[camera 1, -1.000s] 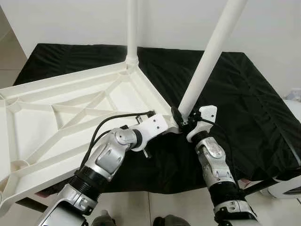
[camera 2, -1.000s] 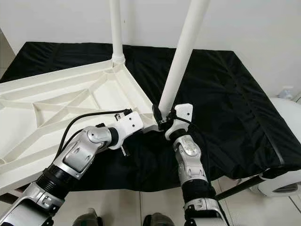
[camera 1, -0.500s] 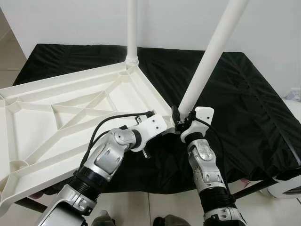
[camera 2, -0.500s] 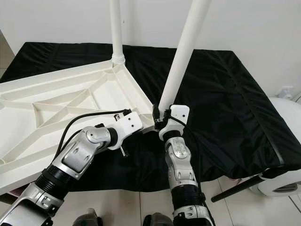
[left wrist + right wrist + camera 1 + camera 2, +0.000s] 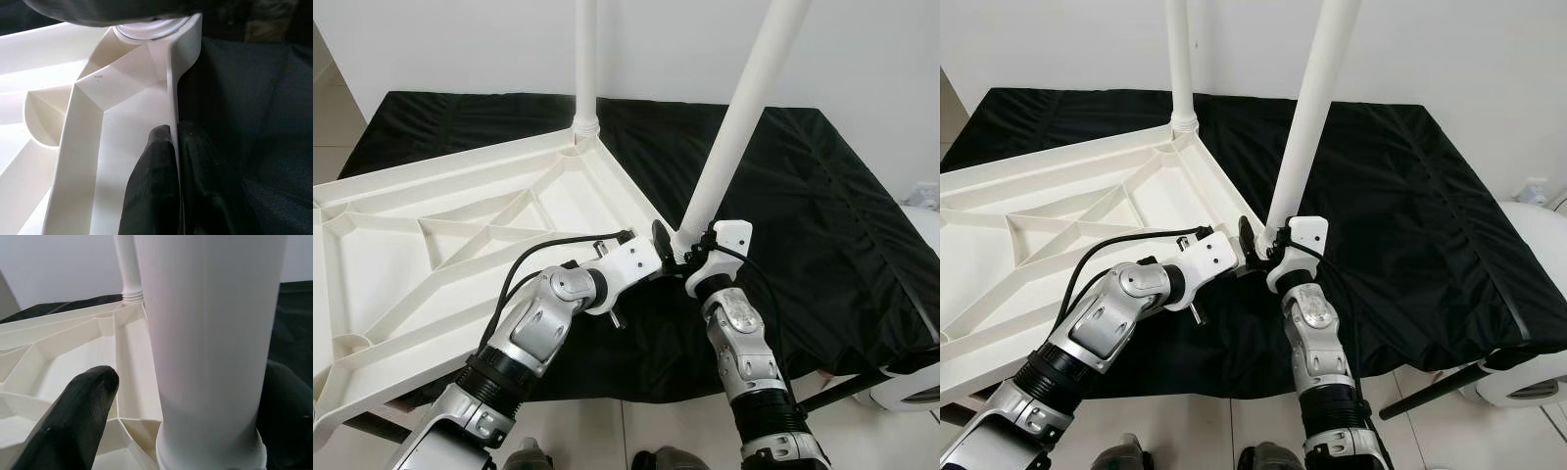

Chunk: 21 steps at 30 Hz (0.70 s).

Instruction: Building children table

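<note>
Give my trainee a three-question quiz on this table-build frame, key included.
1. True or false: the left gripper pinches the rim of the tabletop.
2. What does the right gripper straddle? A) near leg B) black cloth C) far leg
3. How many legs stand in the tabletop's corners?

Key: 1 true; 2 A; 3 two.
</note>
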### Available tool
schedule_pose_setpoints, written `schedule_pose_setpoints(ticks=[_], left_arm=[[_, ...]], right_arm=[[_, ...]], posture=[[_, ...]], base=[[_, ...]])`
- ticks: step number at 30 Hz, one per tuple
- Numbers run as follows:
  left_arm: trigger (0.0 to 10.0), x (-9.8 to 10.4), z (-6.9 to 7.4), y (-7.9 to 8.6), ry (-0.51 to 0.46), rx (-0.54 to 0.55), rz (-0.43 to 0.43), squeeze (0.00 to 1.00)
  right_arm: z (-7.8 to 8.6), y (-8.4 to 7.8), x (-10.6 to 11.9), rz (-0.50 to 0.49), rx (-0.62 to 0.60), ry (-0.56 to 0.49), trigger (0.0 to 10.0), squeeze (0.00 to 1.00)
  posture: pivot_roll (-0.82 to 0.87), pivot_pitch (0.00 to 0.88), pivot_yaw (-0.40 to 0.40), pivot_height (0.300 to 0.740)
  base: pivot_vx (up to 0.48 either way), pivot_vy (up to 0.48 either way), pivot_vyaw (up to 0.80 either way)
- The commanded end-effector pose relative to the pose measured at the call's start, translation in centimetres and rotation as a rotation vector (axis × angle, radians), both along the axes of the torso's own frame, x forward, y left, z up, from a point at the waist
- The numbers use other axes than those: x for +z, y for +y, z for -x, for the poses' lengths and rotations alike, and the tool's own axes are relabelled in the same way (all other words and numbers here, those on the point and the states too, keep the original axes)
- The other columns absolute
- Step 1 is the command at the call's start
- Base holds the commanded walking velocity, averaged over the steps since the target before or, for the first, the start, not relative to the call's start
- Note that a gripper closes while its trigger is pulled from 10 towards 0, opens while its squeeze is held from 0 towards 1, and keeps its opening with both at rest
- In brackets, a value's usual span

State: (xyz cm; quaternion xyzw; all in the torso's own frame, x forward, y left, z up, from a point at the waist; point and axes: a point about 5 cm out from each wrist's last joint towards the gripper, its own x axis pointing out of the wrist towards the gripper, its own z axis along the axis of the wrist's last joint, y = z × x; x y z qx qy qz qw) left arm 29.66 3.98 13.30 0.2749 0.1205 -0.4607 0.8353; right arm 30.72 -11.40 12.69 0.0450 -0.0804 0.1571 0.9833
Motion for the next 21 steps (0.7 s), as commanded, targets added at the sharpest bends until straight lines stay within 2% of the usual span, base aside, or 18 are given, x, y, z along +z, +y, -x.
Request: schedule_pose_setpoints(ticks=[1,5,6,7,11,12,14,21], left_arm=[[10.0,1.1,0.2,-1.4,-0.057,-0.037,0.037,0.0],[10.0,1.1,0.1,-1.4,-0.057,-0.035,0.039,0.0],[10.0,1.0,0.3,-1.5,-0.056,-0.037,0.04,0.0],[10.0,1.0,0.3,-1.6,-0.055,-0.041,0.04,0.0],[10.0,0.9,0.4,-1.7,-0.053,-0.047,0.04,0.0],[10.0,1.0,0.5,-1.8,-0.053,-0.051,0.041,0.0],[10.0,1.0,0.5,-1.8,-0.053,-0.051,0.041,0.0],[10.0,1.1,0.3,-1.6,-0.052,-0.05,0.038,0.0]], right_arm=[[-0.1,-0.2,0.2,0.031,0.097,-0.005,10.0,0.0],[-0.4,-1.4,0.4,0.056,0.132,0.0,10.0,0.0],[-0.9,-2.7,0.9,0.083,0.182,-0.01,10.0,0.0],[-1.1,-3.2,1.1,0.092,0.202,-0.017,10.0,0.0],[-1.3,-3.9,1.3,0.099,0.237,-0.017,10.0,0.0],[-1.5,-4.5,1.2,0.11,0.3,-0.009,10.0,0.0],[-1.6,-5.0,1.2,0.119,0.322,-0.003,10.0,0.0],[-2.3,-7.2,0.4,0.191,0.439,0.09,10.0,0.0]], posture=[[0.0,0.0,-0.088,0.74],[0.0,0.0,-0.088,0.74],[0.0,0.0,-0.085,0.74],[0.0,0.0,-0.084,0.74],[0.0,0.0,-0.082,0.74],[0.0,0.0,-0.081,0.74],[0.0,0.0,-0.08,0.74],[0.0,0.0,-0.067,0.74]], base=[[0.0,0.0,0.0],[0.0,0.0,0.0],[0.0,0.0,0.0],[0.0,0.0,0.0],[0.0,0.0,0.0],[0.0,0.0,0.0],[0.0,0.0,0.0],[0.0,0.0,0.0]])
